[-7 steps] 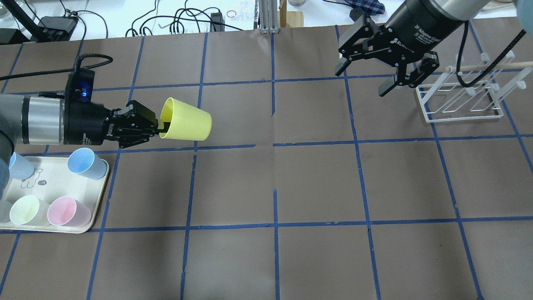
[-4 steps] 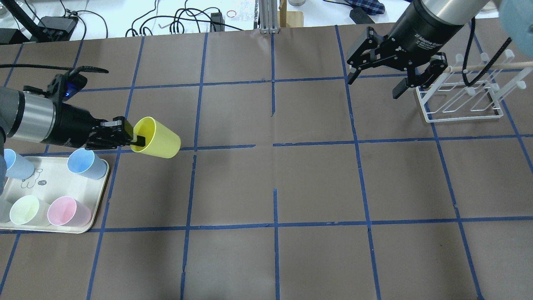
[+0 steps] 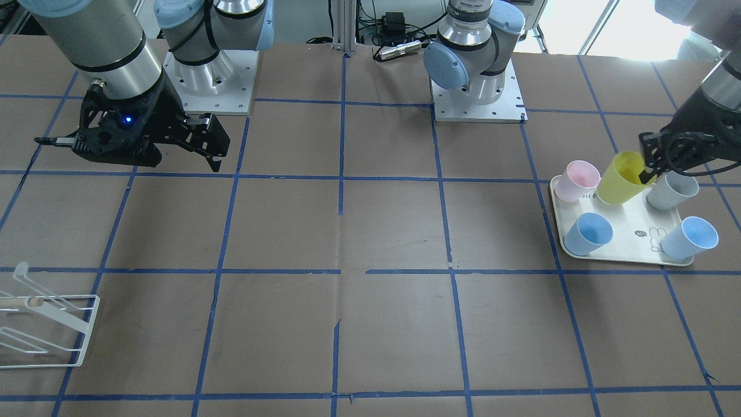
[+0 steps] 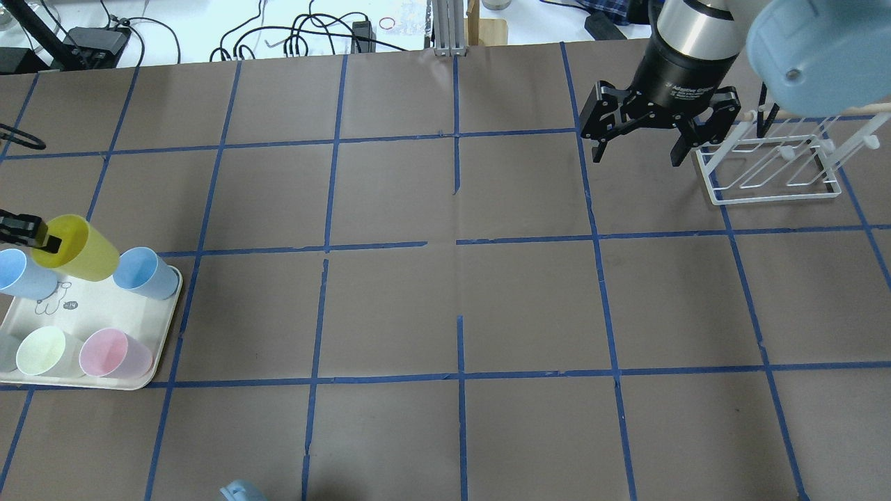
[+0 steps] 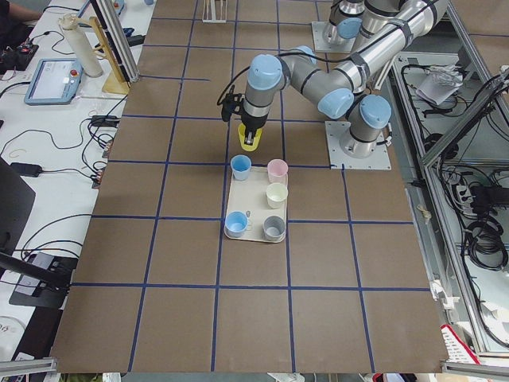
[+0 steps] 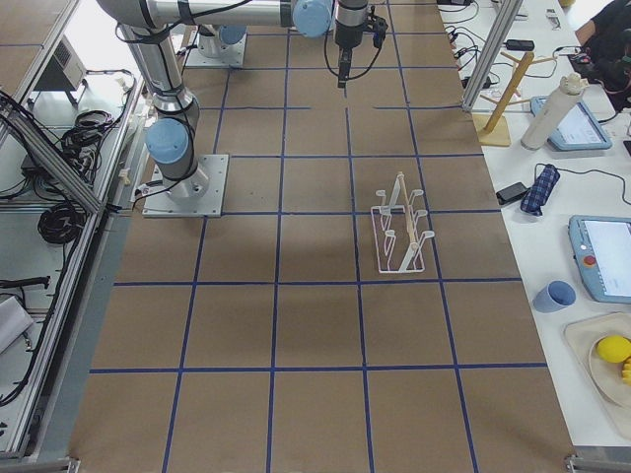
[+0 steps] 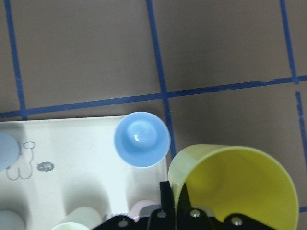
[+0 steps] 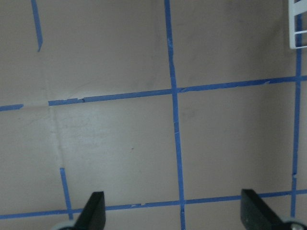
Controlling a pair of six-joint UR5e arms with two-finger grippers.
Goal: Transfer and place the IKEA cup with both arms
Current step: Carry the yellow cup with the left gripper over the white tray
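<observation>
The bright yellow IKEA cup (image 4: 80, 249) hangs tilted over the far edge of the tray (image 4: 104, 306). My left gripper (image 4: 43, 241) is shut on its rim, one finger inside and one outside. The front view shows the cup (image 3: 619, 179) and the left gripper (image 3: 645, 171); the left wrist view shows the cup (image 7: 240, 187) right below the fingers (image 7: 165, 201). My right gripper (image 4: 637, 152) is open and empty, pointing down beside the white rack (image 4: 773, 182). It also shows in the right wrist view (image 8: 175, 215) and the front view (image 3: 215, 145).
The tray holds light blue cups (image 4: 143, 271) (image 4: 24, 273), a pale cream-yellow cup (image 4: 43, 351), a pink cup (image 4: 111, 353) and a grey cup (image 3: 671, 190). The white wire rack with a wooden rod stands at the far right. Brown paper with blue tape lines covers the table.
My left arm has drawn back to the left with the yellow cup, from the open table to over the tray's edge. My right gripper has turned to point down, still open.
</observation>
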